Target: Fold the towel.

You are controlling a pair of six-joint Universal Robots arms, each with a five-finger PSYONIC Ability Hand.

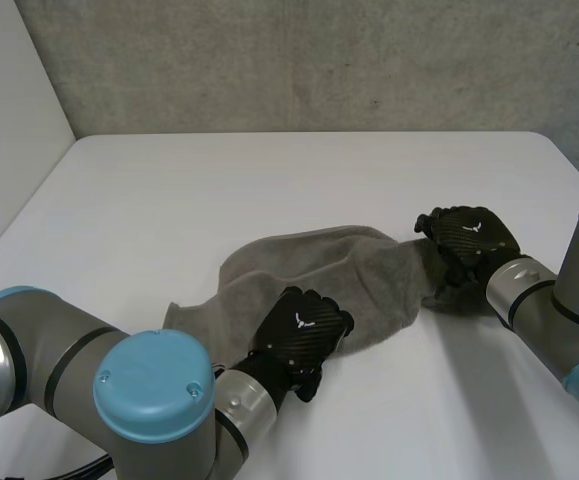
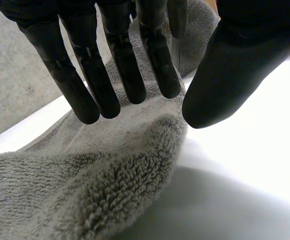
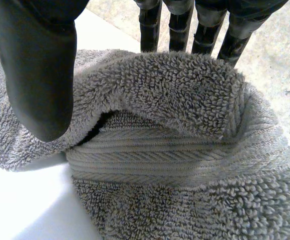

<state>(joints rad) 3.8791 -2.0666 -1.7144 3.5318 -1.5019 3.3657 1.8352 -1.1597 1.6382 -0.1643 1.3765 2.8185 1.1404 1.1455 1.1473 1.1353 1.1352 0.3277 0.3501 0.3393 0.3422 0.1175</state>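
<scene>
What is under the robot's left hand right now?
The grey towel, its near edge, under the left hand with curled fingers; the table beneath is hidden there.

left robot hand [image 1: 304,330]: fingers curled | right robot hand [image 1: 469,240]: pinching towel [image 1: 354,268]

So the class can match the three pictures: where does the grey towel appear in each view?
Head view: the towel lies crumpled mid-table, the left robot hand on its near edge, the right robot hand at its right end.
Left wrist view: the towel lies under that hand's curled fingers.
Right wrist view: its bunched end sits between thumb and fingers.
Shared landmark: the white table.
</scene>
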